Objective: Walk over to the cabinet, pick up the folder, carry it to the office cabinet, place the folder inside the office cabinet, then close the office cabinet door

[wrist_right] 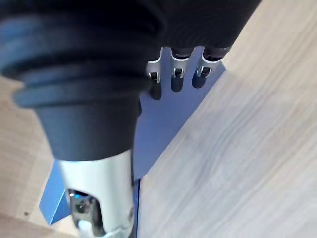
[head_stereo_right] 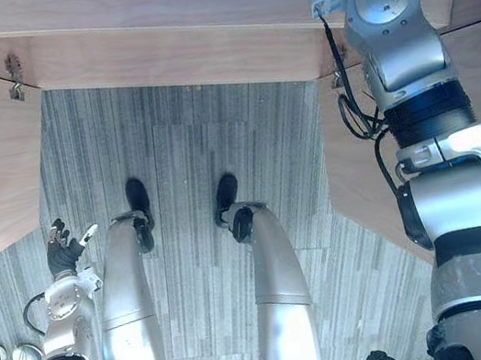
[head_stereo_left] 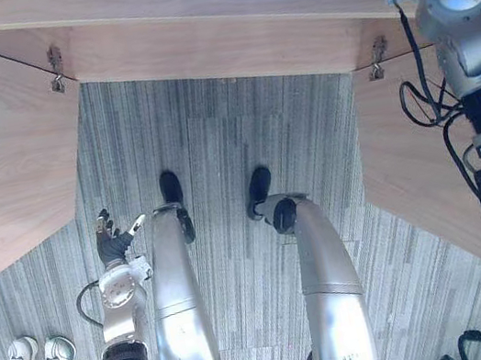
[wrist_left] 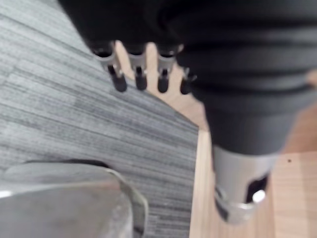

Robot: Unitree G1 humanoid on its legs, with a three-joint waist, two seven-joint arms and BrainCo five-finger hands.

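Grey striped carpet (head_stereo_left: 216, 147) fronts the open office cabinet (head_stereo_left: 199, 47). The left hand (head_stereo_left: 114, 244) hangs low, fingers (wrist_left: 140, 78) loosely apart. The right hand (wrist_right: 84, 74), inside the cabinet, is open beside the blue folder (wrist_right: 163, 119). Left leaning, the folder might slide out and block the door.

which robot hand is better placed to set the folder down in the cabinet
Right: the right robot hand is open beside the blue folder over the cabinet wood; the left robot hand hangs open above the carpet.
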